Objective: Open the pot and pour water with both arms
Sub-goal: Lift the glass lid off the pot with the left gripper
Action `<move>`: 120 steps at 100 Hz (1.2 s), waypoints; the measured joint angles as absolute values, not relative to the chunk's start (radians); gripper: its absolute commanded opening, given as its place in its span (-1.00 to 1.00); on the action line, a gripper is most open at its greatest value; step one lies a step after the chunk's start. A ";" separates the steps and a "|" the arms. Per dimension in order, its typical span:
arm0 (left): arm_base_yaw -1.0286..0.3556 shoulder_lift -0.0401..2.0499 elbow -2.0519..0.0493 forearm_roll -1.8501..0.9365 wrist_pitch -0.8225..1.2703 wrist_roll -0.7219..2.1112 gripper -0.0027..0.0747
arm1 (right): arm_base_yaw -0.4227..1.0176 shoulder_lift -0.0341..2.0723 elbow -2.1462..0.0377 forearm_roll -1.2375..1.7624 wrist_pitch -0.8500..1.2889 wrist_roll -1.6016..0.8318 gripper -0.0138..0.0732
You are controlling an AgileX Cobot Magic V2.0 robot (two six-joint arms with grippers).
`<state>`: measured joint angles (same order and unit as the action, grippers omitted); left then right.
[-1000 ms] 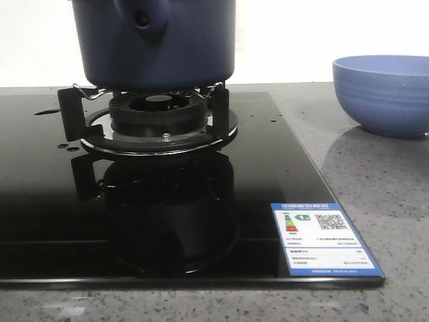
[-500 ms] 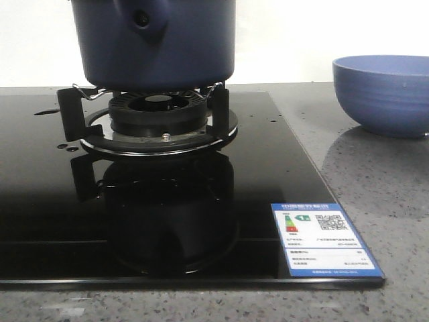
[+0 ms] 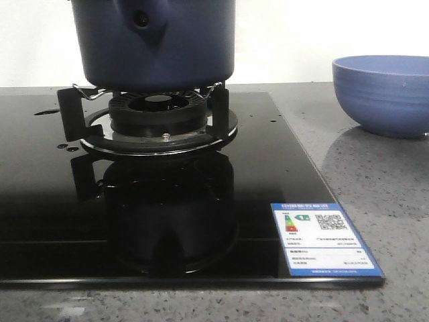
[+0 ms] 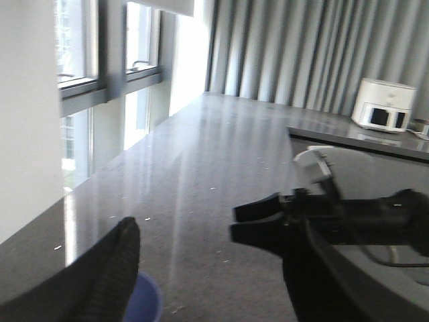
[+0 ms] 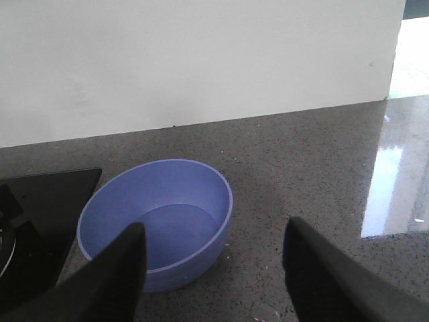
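The dark navy pot (image 3: 154,47) stands on the burner's pan support (image 3: 157,111). Its stubby side knob (image 3: 142,19) with a dark hole faces the front camera. The pot's top is cut off by the frame, and neither gripper shows in the front view. My left gripper (image 4: 211,268) is open above the grey counter with nothing between its fingers, and the pot is out of its view. My right gripper (image 5: 213,235) is open too, hovering on the near side of the periwinkle bowl (image 5: 157,215) and holding nothing.
The black glass hob (image 3: 134,201) carries a blue and white energy label (image 3: 325,238) at its front right corner. The periwinkle bowl (image 3: 382,94) sits on the speckled counter right of the hob. A black two-pronged arm part (image 4: 268,221) crosses the left wrist view; a white appliance (image 4: 382,104) stands far behind.
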<state>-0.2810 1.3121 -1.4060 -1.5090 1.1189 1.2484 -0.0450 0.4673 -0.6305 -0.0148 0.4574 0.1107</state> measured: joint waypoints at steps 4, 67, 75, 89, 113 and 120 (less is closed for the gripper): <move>-0.264 1.330 -1.406 -1.481 1.096 1.259 0.15 | -0.045 0.467 -0.631 -0.015 0.459 0.111 0.25; -0.231 1.392 -1.368 -1.212 0.829 1.408 0.53 | -0.045 0.467 -0.631 -0.015 0.467 0.111 0.25; -0.213 1.410 -1.336 -1.263 0.829 1.447 0.53 | -0.045 0.467 -0.631 -0.015 0.472 0.111 0.25; -0.153 1.442 -1.278 -1.441 0.853 1.592 0.53 | -0.045 0.467 -0.631 -0.015 0.484 0.111 0.25; -0.138 1.497 -1.264 -1.502 0.896 1.705 0.54 | -0.045 0.467 -0.631 -0.015 0.504 0.111 0.25; -0.152 1.511 -1.262 -1.488 0.900 1.730 0.54 | -0.045 0.467 -0.631 -0.015 0.507 0.111 0.25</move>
